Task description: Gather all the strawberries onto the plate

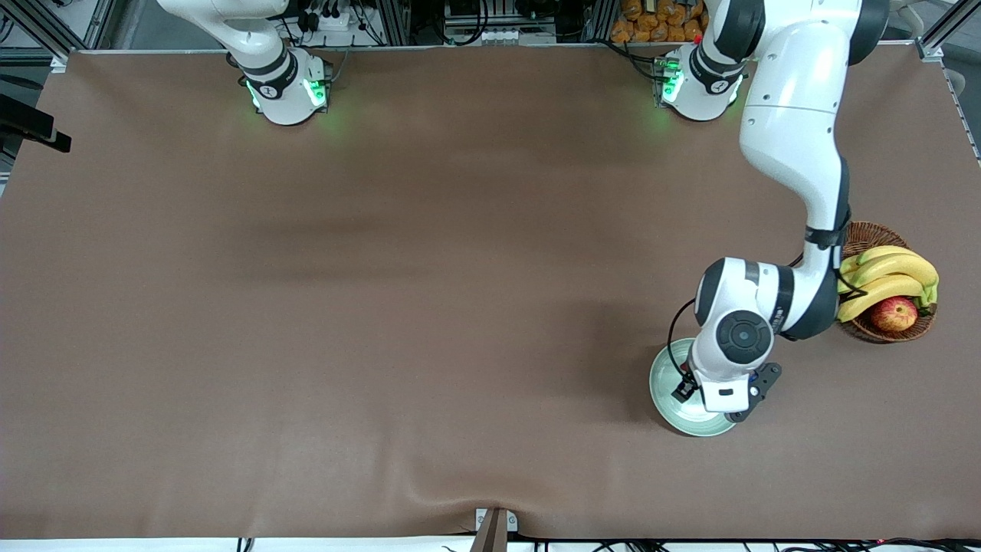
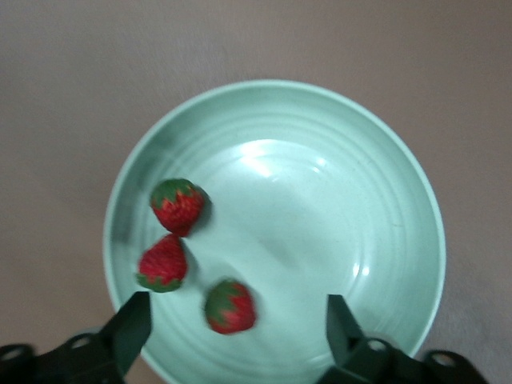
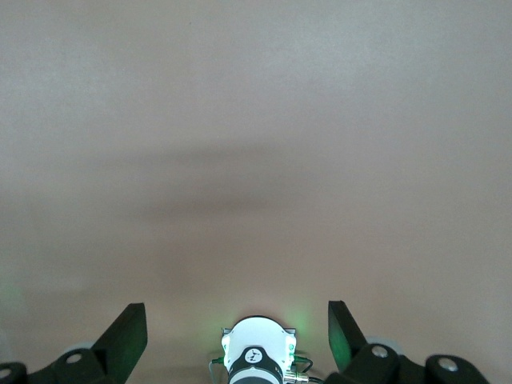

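The pale mint-green plate (image 1: 665, 383) sits on the brown table, nearer the front camera than the basket. In the left wrist view the plate (image 2: 320, 208) holds three strawberries: one (image 2: 179, 206), a second (image 2: 163, 262) and a third (image 2: 230, 306), which is blurred. My left gripper (image 2: 238, 318) hangs open and empty over the plate, its fingers apart on either side of the third berry. In the front view the left wrist (image 1: 728, 376) hides the berries. My right gripper (image 3: 238, 316) is open and empty, held over bare table near the right arm's base (image 3: 258, 352), where that arm waits.
A brown wicker basket (image 1: 881, 232) with bananas (image 1: 889, 274) and a red-yellow apple (image 1: 894, 313) stands beside the plate, farther from the front camera, at the left arm's end. The left arm's forearm is over the basket's edge.
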